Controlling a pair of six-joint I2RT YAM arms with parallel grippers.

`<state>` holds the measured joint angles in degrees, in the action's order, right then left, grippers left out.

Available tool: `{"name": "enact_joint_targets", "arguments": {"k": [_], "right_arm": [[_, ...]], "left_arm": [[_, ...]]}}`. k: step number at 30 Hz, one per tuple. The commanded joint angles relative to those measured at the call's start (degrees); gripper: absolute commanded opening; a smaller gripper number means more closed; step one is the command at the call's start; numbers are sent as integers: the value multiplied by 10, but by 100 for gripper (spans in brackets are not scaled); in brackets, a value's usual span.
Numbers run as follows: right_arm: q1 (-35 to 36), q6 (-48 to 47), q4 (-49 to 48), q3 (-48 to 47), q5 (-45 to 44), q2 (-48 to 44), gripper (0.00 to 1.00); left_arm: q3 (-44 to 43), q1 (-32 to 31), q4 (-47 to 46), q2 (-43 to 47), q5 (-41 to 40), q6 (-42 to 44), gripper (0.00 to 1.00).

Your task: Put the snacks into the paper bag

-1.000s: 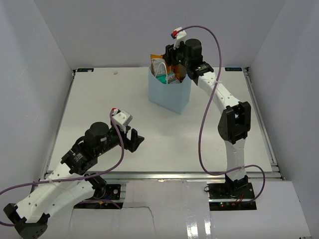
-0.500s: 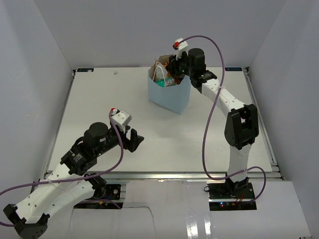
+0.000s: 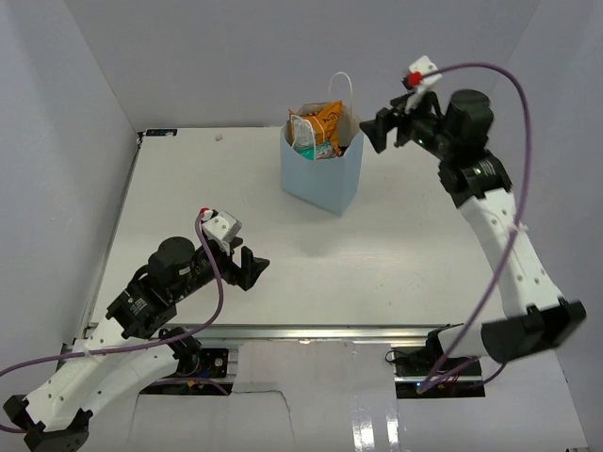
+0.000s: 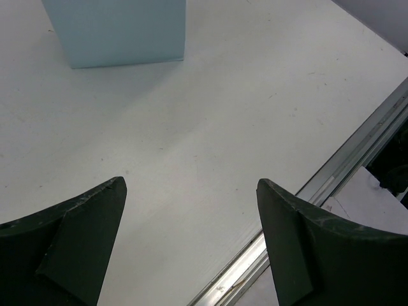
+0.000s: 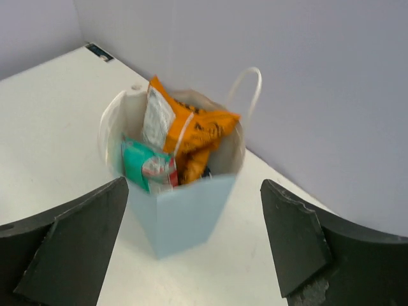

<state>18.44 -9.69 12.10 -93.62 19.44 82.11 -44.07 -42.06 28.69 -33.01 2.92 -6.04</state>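
Note:
The light blue paper bag (image 3: 321, 176) stands upright at the back of the table, also seen from the right wrist (image 5: 182, 213) and, at its base only, from the left wrist (image 4: 118, 32). An orange chip bag (image 3: 326, 124) (image 5: 194, 137) and a green packet (image 3: 308, 146) (image 5: 145, 164) stick out of its top. My right gripper (image 3: 379, 132) (image 5: 194, 245) hangs open and empty in the air, right of the bag's mouth. Near the front left, my left gripper (image 3: 247, 267) (image 4: 191, 245) stands open over bare table, holding nothing.
A metal rail (image 3: 311, 330) (image 4: 331, 185) runs along the table's front edge, close to my left gripper. Grey walls (image 3: 85, 141) close in the left, back and right sides. One white loop handle (image 3: 340, 87) rises above the bag.
My right gripper has let go, opened and pulled up and to the right, away from the bag's mouth. The orange chip bag now rests in the bag. The left arm shifted slightly.

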Motion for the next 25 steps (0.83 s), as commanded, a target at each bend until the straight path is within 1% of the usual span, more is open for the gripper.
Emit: {"name": "enact_joint_targets", "arguments": {"k": [1, 2, 3, 4, 5, 6, 8, 11, 14, 15, 19, 25], "right_arm": [[-17, -57, 44, 138, -46, -128, 90], [-20, -64, 43, 220, -70, -160, 90], [-24, -70, 43, 258, -90, -188, 90], [-29, -74, 51, 293, -127, -242, 90], [-30, -72, 54, 355, -147, -269, 90], [-31, -66, 67, 382, -178, -312, 90], [-31, -49, 81, 448, -214, -345, 90], [-31, -22, 94, 510, -266, -410, 90], [-31, -17, 77, 547, -281, -451, 90], [-30, -16, 75, 559, -284, -468, 90], [-31, 22, 79, 567, -302, -484, 90], [-31, -1, 46, 581, -310, -513, 90]], "left_arm": [[2, 1, 1, 0, 1, -5, 94], [3, 2, 1, 0, 1, -5, 95], [3, 1, 2, -1, -1, -5, 95], [3, 1, 2, 1, -3, -5, 96], [5, 1, 2, 1, -6, -7, 96], [6, 1, 1, 1, -10, -9, 98], [7, 1, 1, 1, -13, -11, 98], [14, 1, 1, 1, -20, -15, 98], [21, 1, 0, 3, -20, -18, 98], [22, 1, 0, 3, -32, -20, 98], [26, 1, 0, 7, -55, -23, 98], [30, 1, 0, 8, -62, -24, 98]]}}
